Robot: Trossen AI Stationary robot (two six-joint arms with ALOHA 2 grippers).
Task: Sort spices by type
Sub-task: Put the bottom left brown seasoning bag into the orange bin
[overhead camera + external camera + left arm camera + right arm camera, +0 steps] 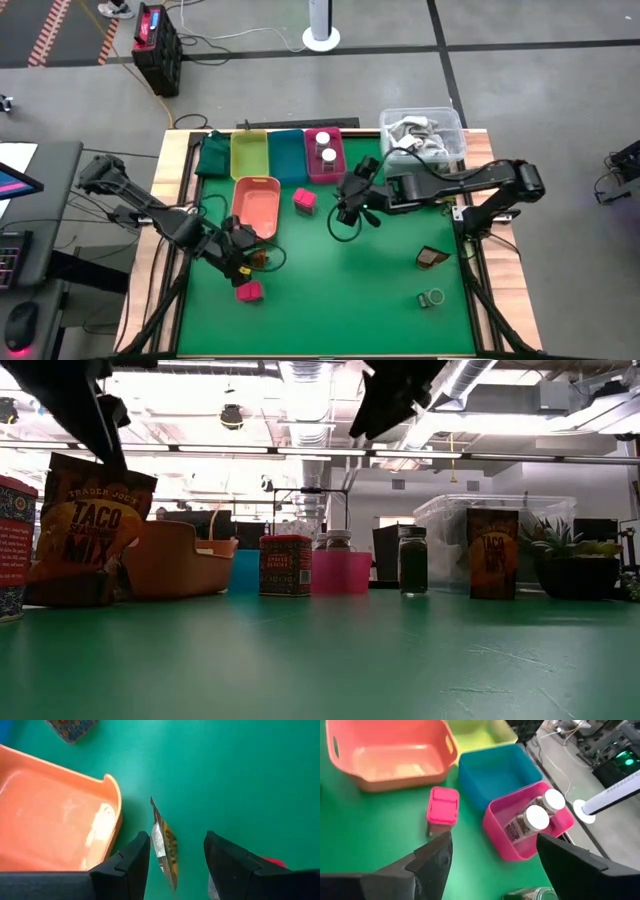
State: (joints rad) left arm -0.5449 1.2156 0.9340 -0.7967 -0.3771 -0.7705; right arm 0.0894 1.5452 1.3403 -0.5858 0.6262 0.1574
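Two pink boxes (249, 291), two taco packets (258, 259), two white-capped jars (326, 147) in the magenta tray (312, 170), one green jar (432, 298). Left gripper (246, 263) straddles a packet beside the salmon tray (256, 203), probably unpinched. Right gripper (350, 206) hangs spread, empty.

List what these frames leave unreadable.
- Taco packet: left wrist view sees it edge-on between the left gripper fingers; contact unclear.
- Green jar: cut off by the right wrist view's edge.
- Right gripper: open, above the table; low view shows only its tips.
- Tub contents: too small in the high view.
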